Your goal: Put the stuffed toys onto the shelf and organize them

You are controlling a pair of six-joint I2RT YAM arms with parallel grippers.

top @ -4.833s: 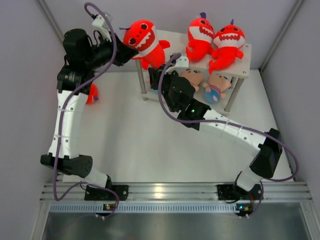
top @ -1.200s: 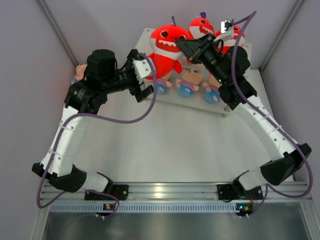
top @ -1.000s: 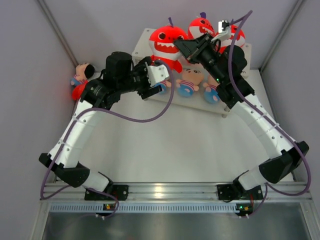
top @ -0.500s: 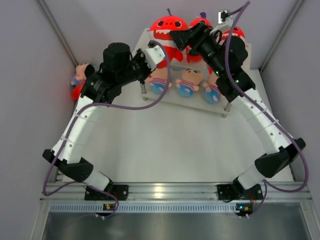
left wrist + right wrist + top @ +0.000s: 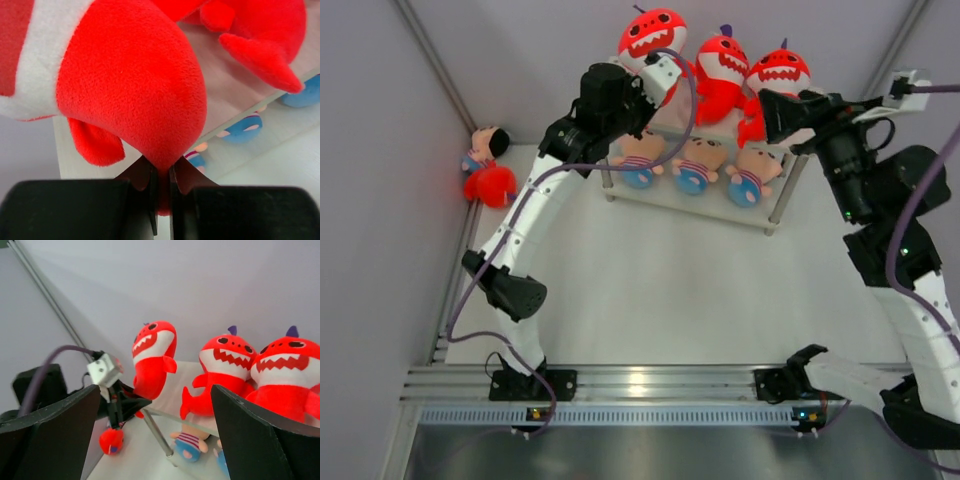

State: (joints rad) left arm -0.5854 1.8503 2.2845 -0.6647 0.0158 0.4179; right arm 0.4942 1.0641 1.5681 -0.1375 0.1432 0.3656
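Sharks stand in a row on the top tier of the shelf [image 5: 685,198]: the left shark [image 5: 650,35], the middle shark [image 5: 722,68] and the right shark [image 5: 778,75], all upright with their toothy mouths facing my arms. The middle and right sharks press against each other, and the left shark stands a little apart from them at the left end of the board.

My left hand [image 5: 161,172] is clenched on the lower end of the left shark, with a fold of red plush pinched between fingers that are nearly together. From the right wrist view the shark's bottom sits right at the edge of the board. I cannot tell whether it rests there or hangs in the grip.

My right hand [image 5: 768,112] is released, its fingers spread wide with nothing between them. It is raised beside the right end of the shelf and points across the top tier, and its own camera shows it clear of the sharks.

On the lower tier the left doll [image 5: 642,160], middle doll [image 5: 698,165] and right doll [image 5: 748,178] lie side by side, with their blue bottoms toward the front edge.

On the bench [image 5: 650,290], well apart from the shelf and against the left wall, a loose doll [image 5: 485,145] and a loose shark [image 5: 492,187] lie touching each other.
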